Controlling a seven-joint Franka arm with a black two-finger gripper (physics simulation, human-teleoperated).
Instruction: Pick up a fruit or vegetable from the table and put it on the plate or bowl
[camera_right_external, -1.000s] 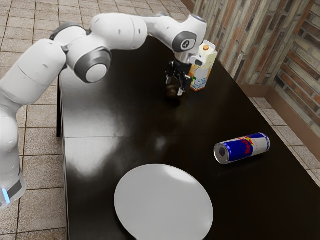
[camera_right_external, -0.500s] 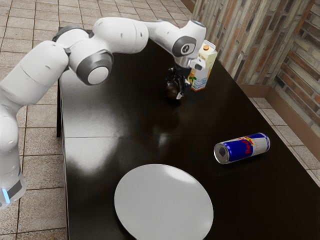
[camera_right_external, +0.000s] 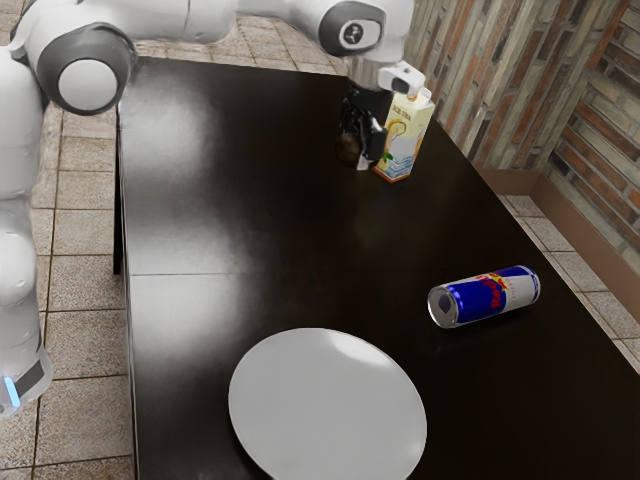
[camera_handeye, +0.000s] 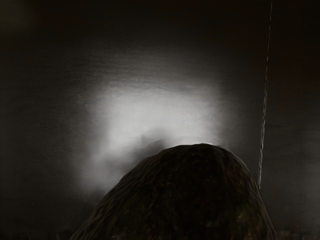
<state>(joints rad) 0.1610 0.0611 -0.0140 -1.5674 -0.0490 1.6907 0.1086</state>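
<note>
The gripper is clamped on a dark avocado, one black finger on each side, and holds it off the table with the hand pointing down. In the wrist view the avocado's rough, rounded skin bulges up just under the hand, with a pale glare on the glossy tabletop beyond it. Just beside the gripper, toward the exterior view's right, stands an upright carton with an orange cap; whether the hand touches it cannot be told. The white arm comes in from the exterior view's upper left. Well apart, nearer the camera, a blue can lies on its side toward the exterior view's right. The round white plate sits at the table's near edge, far from the avocado, with nothing on it.
</note>
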